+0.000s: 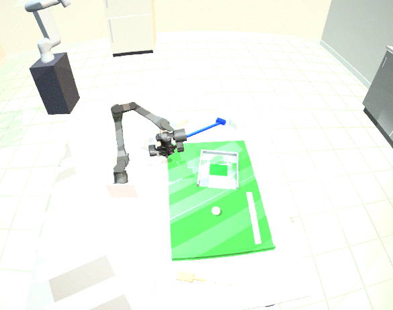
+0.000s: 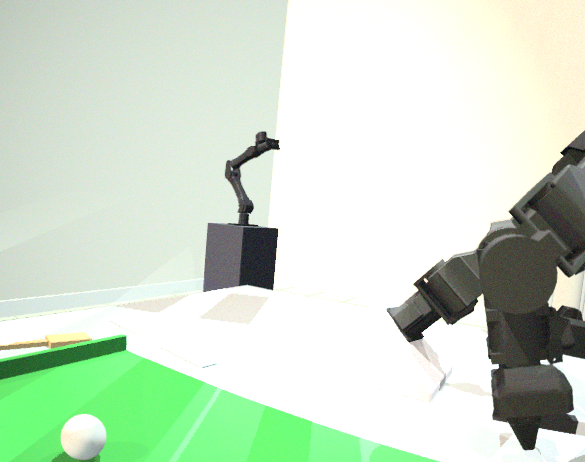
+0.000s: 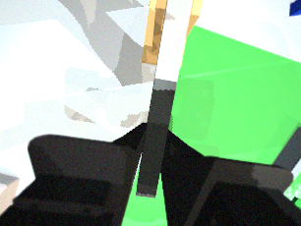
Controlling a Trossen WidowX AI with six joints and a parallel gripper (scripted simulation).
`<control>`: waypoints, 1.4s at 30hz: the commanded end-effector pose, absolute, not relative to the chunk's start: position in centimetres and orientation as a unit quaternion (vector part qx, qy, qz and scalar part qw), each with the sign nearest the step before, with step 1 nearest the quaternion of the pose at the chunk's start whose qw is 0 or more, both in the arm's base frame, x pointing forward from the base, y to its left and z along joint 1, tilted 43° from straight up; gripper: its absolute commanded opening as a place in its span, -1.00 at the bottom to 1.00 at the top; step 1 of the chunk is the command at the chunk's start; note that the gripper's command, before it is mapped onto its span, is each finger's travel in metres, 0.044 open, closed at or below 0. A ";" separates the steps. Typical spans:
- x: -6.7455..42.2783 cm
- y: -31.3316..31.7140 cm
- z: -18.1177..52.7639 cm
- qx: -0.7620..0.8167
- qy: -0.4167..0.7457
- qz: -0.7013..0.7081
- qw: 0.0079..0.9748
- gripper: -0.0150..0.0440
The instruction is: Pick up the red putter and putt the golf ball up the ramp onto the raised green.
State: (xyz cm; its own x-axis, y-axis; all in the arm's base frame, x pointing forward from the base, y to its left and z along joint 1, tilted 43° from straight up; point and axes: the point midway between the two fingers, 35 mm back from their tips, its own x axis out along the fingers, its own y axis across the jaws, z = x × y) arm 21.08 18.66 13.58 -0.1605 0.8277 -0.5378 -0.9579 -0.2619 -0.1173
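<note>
My gripper (image 1: pixel 164 150) (image 2: pixel 526 440) (image 3: pixel 151 128) is low over the table at the far left corner of the green mat (image 1: pixel 204 235) (image 3: pixel 236 98). It is shut on the dark grip (image 3: pixel 160 110) of a putter that lies flat. In the wrist view the grip runs into a pale shaft that passes over a separate orange-tan thing (image 3: pixel 153 34); I see no red on it. The white golf ball (image 1: pixel 215 211) (image 2: pixel 83 436) rests on the mat, well apart from the gripper. The raised green (image 1: pixel 218 169) sits inside a pale ramp frame (image 1: pixel 199 168) at the mat's far end.
A blue putter (image 1: pixel 204 128) lies beyond the mat's far edge, close to the gripper. A tan putter (image 1: pixel 185 277) (image 2: pixel 66 340) lies off the mat's near edge. A white strip (image 1: pixel 253 218) runs along the mat's right side. Another arm stands on a dark pedestal (image 1: pixel 54 84) (image 2: pixel 241 255).
</note>
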 end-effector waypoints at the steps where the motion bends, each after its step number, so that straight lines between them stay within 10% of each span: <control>1: 21.7 17.6 14.8 -0.263 0.123 0.748 0.597 -0.49; 20: 21.9 13.1 19.5 -0.256 0.127 0.749 0.598 -0.49; 42: 28.9 1.8 10.6 -0.072 0.434 0.589 0.678 -0.49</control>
